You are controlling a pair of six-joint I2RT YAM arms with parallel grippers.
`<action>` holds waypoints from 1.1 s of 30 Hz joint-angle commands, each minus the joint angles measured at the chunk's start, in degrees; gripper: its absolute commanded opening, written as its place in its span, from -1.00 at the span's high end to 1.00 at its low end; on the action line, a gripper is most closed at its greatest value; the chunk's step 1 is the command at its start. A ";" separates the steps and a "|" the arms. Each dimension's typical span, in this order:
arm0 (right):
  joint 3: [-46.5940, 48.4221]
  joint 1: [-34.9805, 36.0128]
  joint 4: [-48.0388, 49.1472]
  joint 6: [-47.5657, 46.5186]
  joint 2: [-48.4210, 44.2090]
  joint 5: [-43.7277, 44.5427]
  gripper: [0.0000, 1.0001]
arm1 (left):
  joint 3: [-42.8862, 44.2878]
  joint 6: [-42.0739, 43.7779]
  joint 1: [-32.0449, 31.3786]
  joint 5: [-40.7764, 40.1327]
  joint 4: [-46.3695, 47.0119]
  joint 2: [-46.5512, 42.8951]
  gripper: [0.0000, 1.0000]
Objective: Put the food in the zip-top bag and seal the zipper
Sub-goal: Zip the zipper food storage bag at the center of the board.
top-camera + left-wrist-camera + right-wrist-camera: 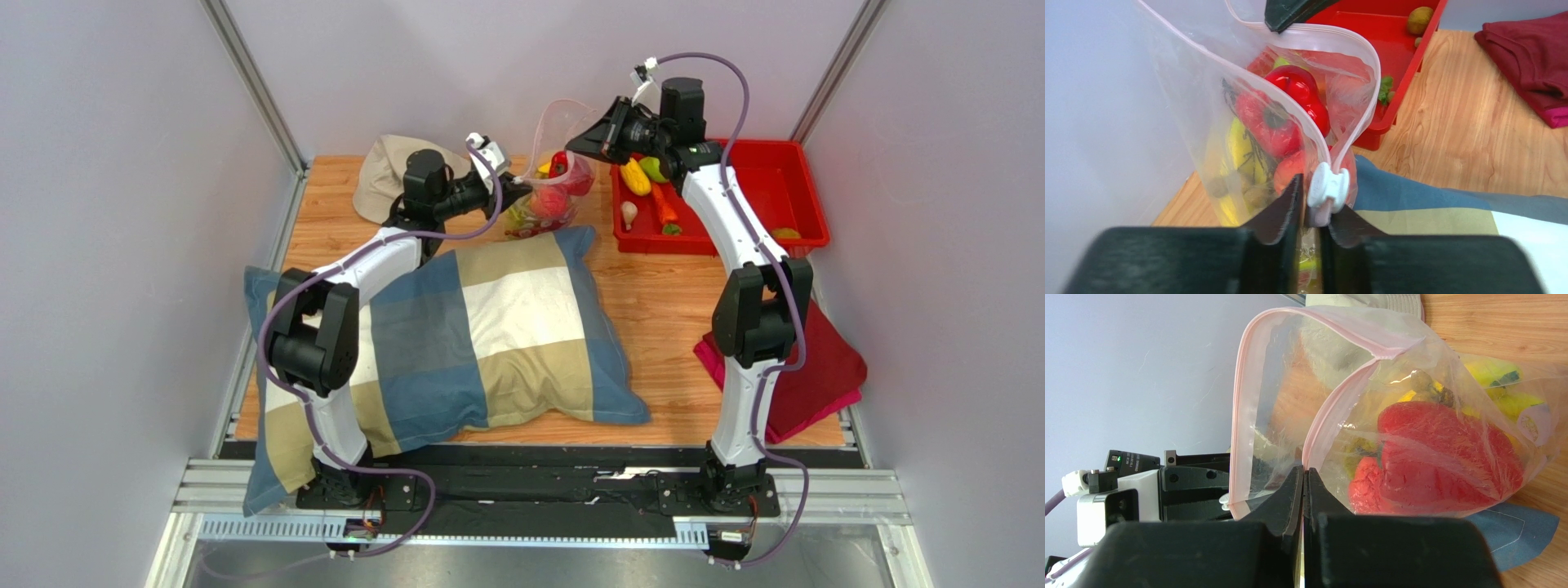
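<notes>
— Zip-top bag (pixel 555 196), location?
— Found upright at upper centre of the overhead view, just past the plaid pillow (pixel 491 331), with mouth agape. Contents noted: toy red pepper (pixel 1444 447), bananas (pixel 1238 147).
— Left gripper (pixel 1310 205)?
— Narrow, clamped on the bag's end just under the white slider (pixel 1327 184).
— Right gripper (pixel 1304 478)?
— Pinched tight on the pink zipper (pixel 1238 386), partway along one side of the mouth.
— Food outside?
— Logged in the red tray (pixel 761 184), upper right: carrot (pixel 664 202), yellow piece (pixel 634 175).
</notes>
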 commanded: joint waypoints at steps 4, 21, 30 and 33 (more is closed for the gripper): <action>2.54 -1.40 1.94 -4.75 -3.08 -3.54 0.69 | 2.67 -0.40 1.44 4.40 -0.44 -3.80 1.00; -9.05 4.92 4.49 -79.63 -16.97 -18.22 -0.34 | 7.78 17.35 3.46 12.33 -17.77 -6.62 1.00; -7.21 10.63 2.38 -94.84 -12.76 -22.18 -0.15 | 7.78 19.47 3.55 13.12 -16.02 -7.15 1.00; -6.51 11.43 1.16 -96.69 -11.35 -21.92 -0.10 | 7.86 19.82 3.55 13.29 -15.75 -7.32 1.00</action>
